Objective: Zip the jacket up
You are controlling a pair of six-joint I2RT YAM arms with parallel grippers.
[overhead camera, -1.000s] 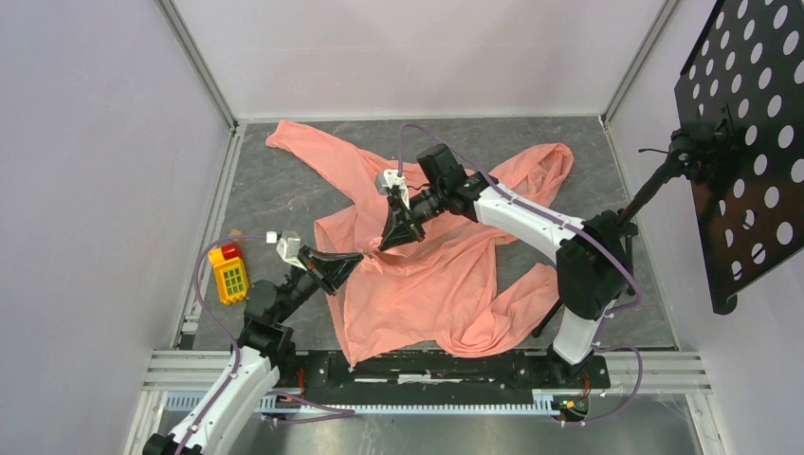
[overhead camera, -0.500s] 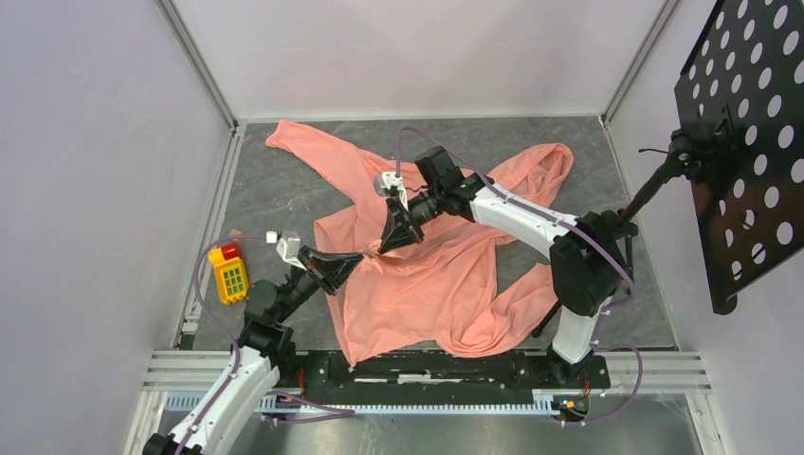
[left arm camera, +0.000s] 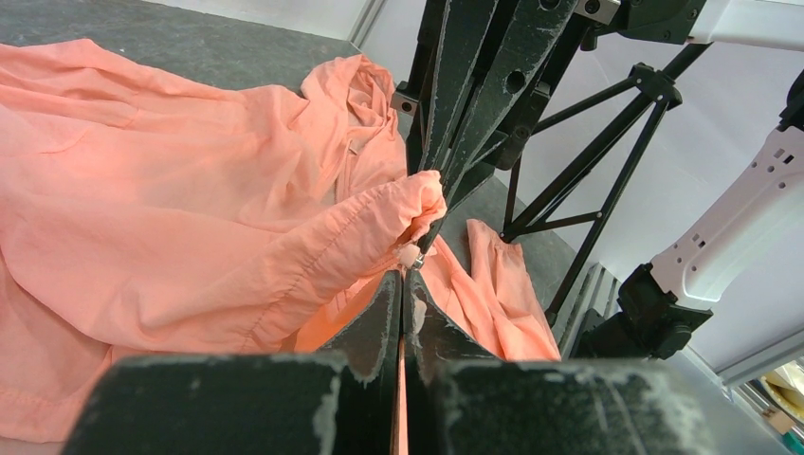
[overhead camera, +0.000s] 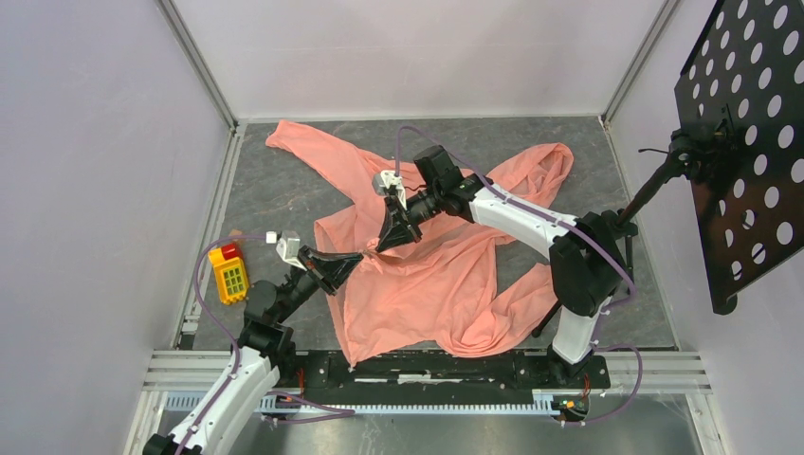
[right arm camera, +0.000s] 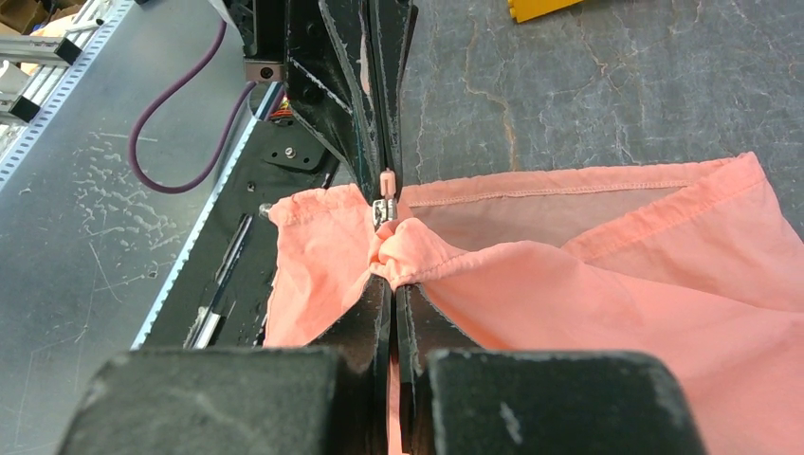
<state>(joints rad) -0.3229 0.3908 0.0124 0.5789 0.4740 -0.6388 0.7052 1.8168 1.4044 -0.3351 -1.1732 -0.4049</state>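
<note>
The salmon-pink jacket [overhead camera: 427,275] lies crumpled over the grey table, one sleeve reaching to the far left and the hood at the far right. At its left front edge my left gripper [overhead camera: 356,257] is shut, and the small pink zipper pull [right arm camera: 386,180] sticks out from its tips with the metal slider [right arm camera: 382,210] hanging just beyond. Close to the right of it, my right gripper [overhead camera: 385,246] is shut on a bunched fold of jacket [right arm camera: 417,251] right at the slider. In the left wrist view the left gripper [left arm camera: 403,277] and the pull [left arm camera: 410,254] sit just under the right arm's fingers [left arm camera: 455,114].
A yellow toy block with a red top [overhead camera: 228,274] lies on the table left of my left arm. A black perforated board [overhead camera: 744,142] on a tripod stand [overhead camera: 654,190] rises at the right, its legs by the right arm's base. Walls enclose three sides.
My right gripper has stayed essentially still, and the fabric looks the same. The left arm has stayed still.
</note>
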